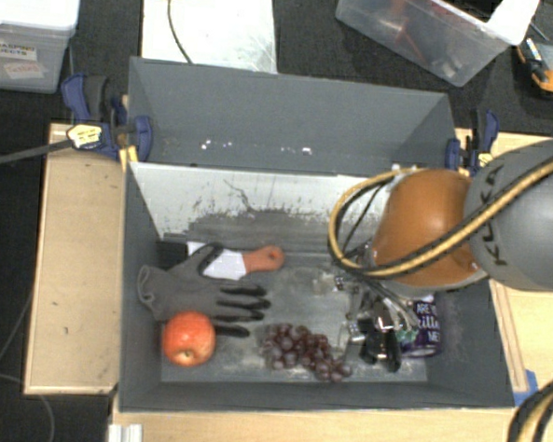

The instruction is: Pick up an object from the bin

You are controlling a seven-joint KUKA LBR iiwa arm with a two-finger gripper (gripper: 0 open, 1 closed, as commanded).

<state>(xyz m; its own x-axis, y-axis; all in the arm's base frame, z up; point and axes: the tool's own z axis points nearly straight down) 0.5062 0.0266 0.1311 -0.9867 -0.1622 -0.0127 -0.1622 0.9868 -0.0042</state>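
**Q:** Where is the gripper, and what lies closest to it?

**A:** The gripper hangs low in the right part of the grey bin, beneath the arm's orange wrist cover. A purple packet with white lettering lies just beside it, toward the view's right, and the arm partly hides it. A bunch of dark grapes lies near it on the opposite side. The bunch sits by the front wall, with its long axis running left to right.

**Q:** Is the gripper released or clenched?

**A:** I cannot tell. Its tip reads as a dark tangle against the bin floor, and nothing shows gripped in it.

**Q:** Which of the two looks easier to pick?

**A:** Probably the packet, since it is nearer. The grapes would call for a shift toward the view's left.

**Q:** What else does the bin hold?

**A:** Three things lie well apart from the gripper, in the left part. A red apple sits near the front. A grey and black glove lies flat, touching the apple from behind. Beyond the glove is an orange-handled tool with a white head.
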